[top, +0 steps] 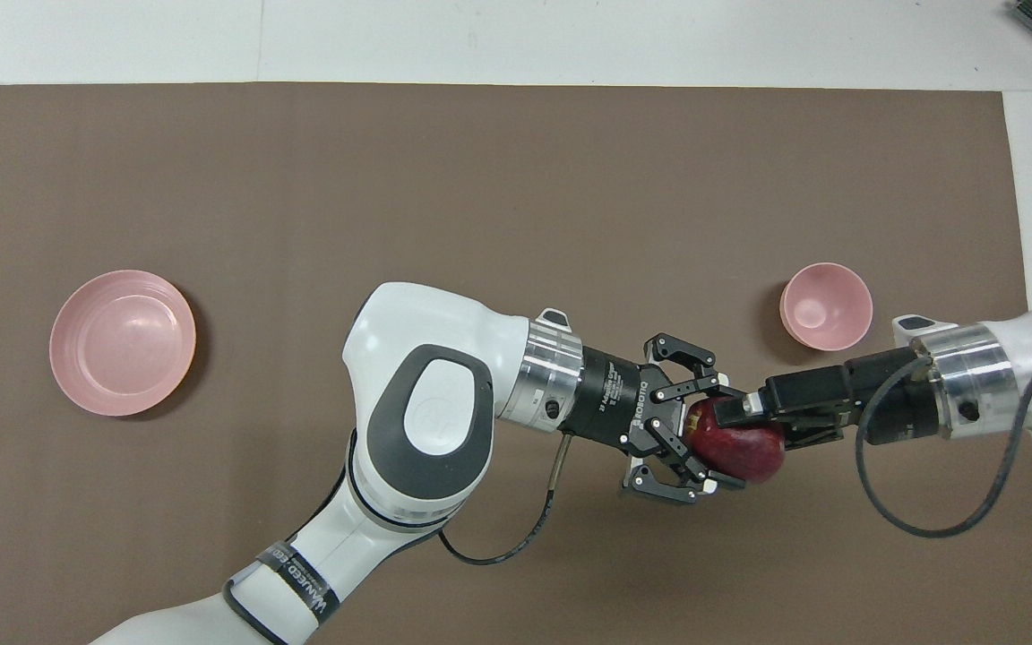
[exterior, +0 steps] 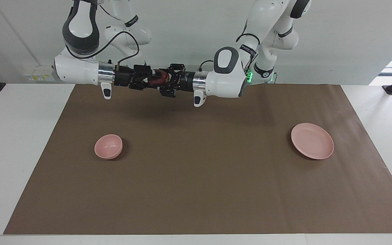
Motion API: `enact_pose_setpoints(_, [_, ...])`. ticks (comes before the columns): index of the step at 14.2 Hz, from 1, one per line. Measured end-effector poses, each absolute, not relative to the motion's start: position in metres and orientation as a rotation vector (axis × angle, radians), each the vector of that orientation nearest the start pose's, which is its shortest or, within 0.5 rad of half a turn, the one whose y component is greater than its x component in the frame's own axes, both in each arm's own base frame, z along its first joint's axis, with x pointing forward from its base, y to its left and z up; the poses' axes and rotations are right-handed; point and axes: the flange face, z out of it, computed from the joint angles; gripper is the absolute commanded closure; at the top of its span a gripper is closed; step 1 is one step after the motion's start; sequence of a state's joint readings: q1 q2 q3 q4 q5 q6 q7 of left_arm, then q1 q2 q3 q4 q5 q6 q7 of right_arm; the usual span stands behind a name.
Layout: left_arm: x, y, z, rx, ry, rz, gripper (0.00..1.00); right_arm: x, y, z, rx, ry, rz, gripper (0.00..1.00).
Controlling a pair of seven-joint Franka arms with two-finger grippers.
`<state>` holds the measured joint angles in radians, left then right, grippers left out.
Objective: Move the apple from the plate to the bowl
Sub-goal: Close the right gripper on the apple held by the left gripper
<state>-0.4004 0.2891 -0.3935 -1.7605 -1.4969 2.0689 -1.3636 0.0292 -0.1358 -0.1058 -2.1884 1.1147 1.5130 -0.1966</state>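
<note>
The dark red apple [exterior: 158, 80] [top: 749, 452] hangs in the air over the brown mat, between the two grippers, which meet tip to tip. My right gripper [exterior: 150, 80] [top: 740, 417] is open at the apple. My left gripper [exterior: 163, 81] [top: 726, 436] is shut on the apple's other side. The pale pink bowl [exterior: 108, 146] [top: 826, 305] stands empty toward the right arm's end of the table. The flat pink plate [exterior: 312, 141] [top: 122, 342] lies empty toward the left arm's end.
A brown mat [exterior: 196, 190] [top: 480, 179] covers most of the white table. Both arms stretch level above the mat's edge nearest the robots. A loose cable [top: 498, 546] hangs under the left arm's wrist.
</note>
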Motion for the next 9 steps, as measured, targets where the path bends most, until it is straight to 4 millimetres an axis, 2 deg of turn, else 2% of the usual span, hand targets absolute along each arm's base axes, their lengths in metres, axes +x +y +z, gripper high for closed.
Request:
enact_pose_setpoints(7, [0.4382, -0.4927, 0.4671, 1.522, 1.333, -1.484, 1.00, 0.4707, 0.0586, 0.4723, -1.926, 0.139, 0.384, 0.00])
enact_pose_setpoints(8, [0.4385, -0.4926, 0.4672, 1.520, 1.335, -1.482, 1.00, 0.4698, 0.0590, 0.4723, -1.923, 0.136, 0.391, 0.16])
enact_pose_setpoints(9, [0.4384, -0.4927, 0.4674, 1.519, 1.336, -1.479, 1.00, 0.4692, 0.0589, 0.4723, -1.921, 0.135, 0.397, 0.40])
